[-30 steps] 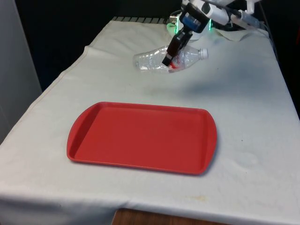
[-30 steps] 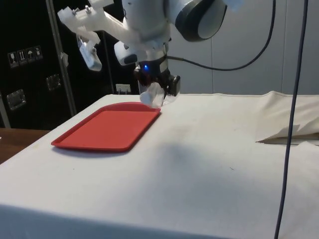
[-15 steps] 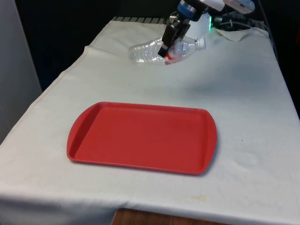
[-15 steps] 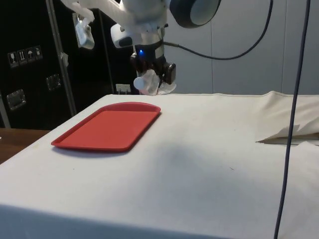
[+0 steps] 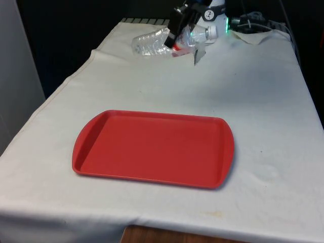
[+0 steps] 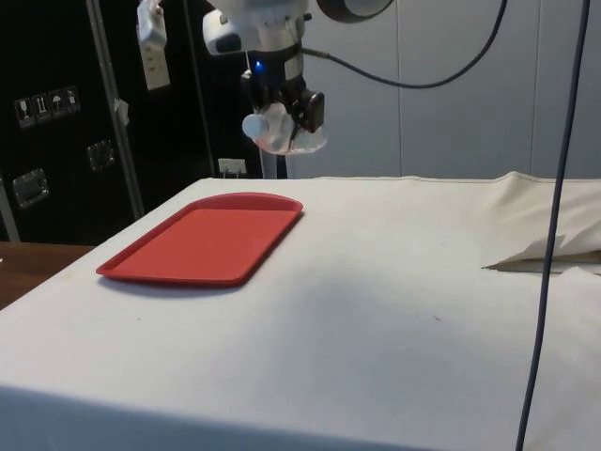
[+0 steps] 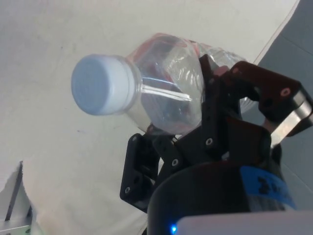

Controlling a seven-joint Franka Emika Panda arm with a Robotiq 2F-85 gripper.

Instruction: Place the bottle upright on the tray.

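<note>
The gripper (image 5: 177,36) is clamped on the clear bottle (image 5: 152,44), held lying sideways in the air over the table's (image 5: 263,101) far end; its label looks red; the red tray (image 5: 152,149) sits well apart.

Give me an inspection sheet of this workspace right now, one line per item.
Surface: table under a white cloth, wrinkled near the edges.
Job's things: clear plastic bottle with a white cap, lying roughly level in the air, crumpled, above the table's far end; flat red plastic tray on the cloth, nothing on it.
Clutter: nothing seen.
Gripper: black two-finger gripper shut on the bottle's middle, well above the cloth.
Cables: dark cables hanging at the side view's right.
Surroundings: black curtains behind; dark cabinets at the side.
</note>
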